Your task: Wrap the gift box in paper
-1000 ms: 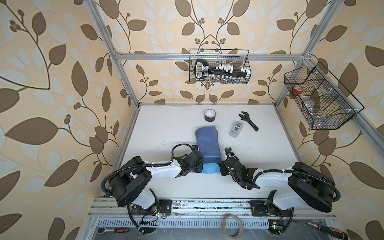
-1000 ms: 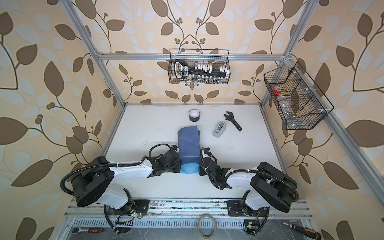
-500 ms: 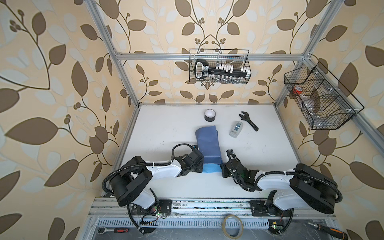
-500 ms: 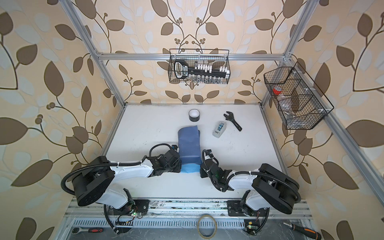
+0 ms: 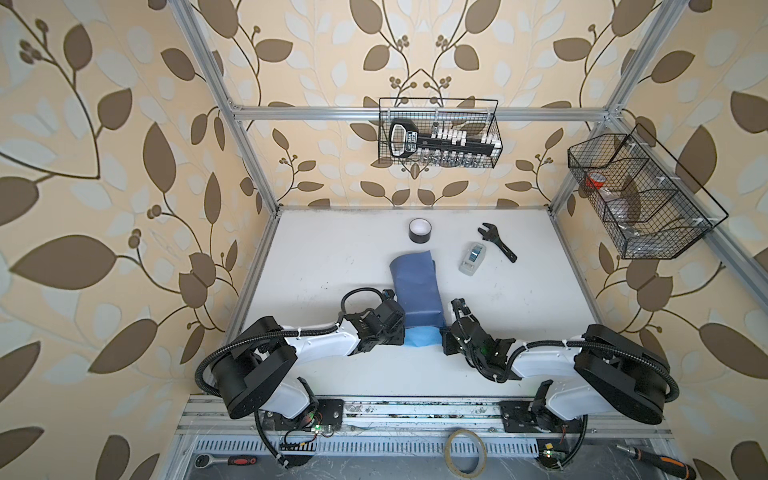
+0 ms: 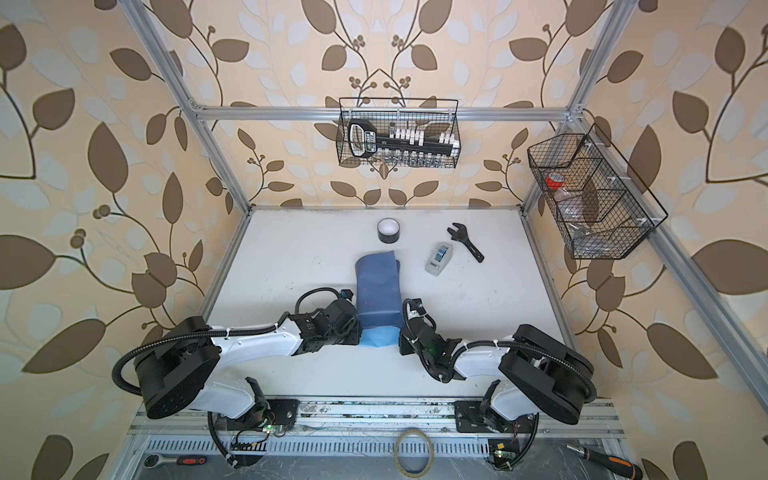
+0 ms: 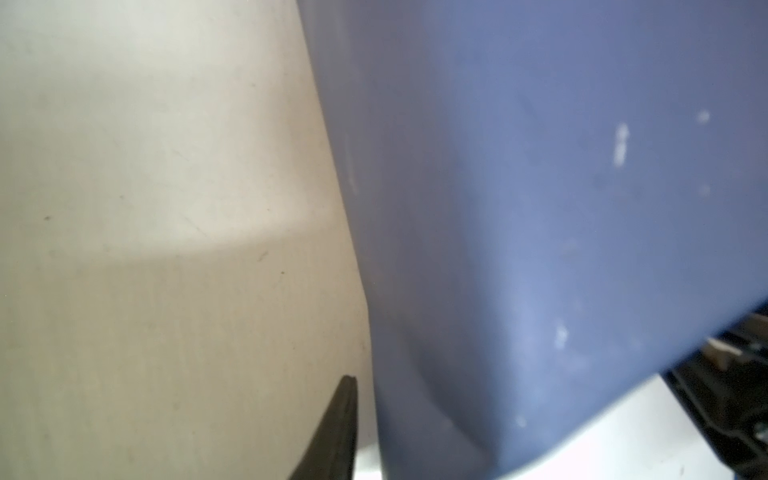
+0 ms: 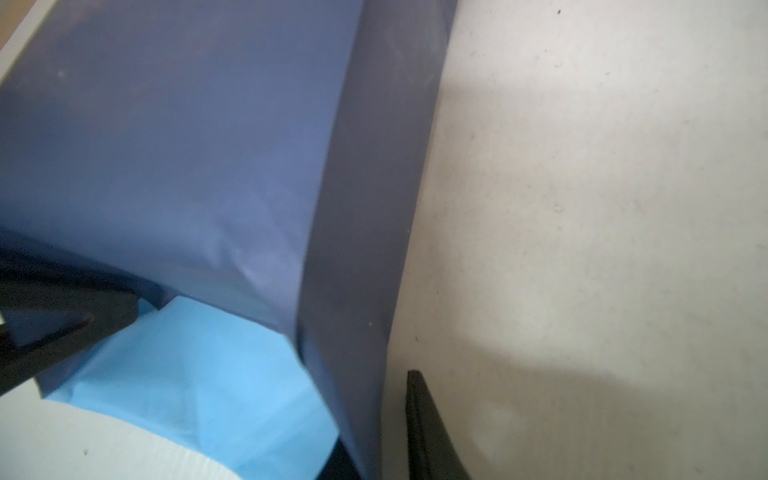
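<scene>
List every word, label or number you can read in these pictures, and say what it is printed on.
White-framed label on the black tool rack in the rear wire basket: too blurred to read.
Blue label on the small clear-grey plastic case: too small to read.
No other text visible.

We are not seeing the gift box: the paper point(image 5: 415, 291) is covering it whole. In both top views the arms' housings are hiding the tips of the left pincer point(image 5: 397, 332) and the right pincer point(image 5: 445, 337), so we are not judging either gap. The wrist views are giving us one blurred left finger point(image 7: 338, 430) and one right finger point(image 8: 422, 428), both cut by the picture's edge.
</scene>
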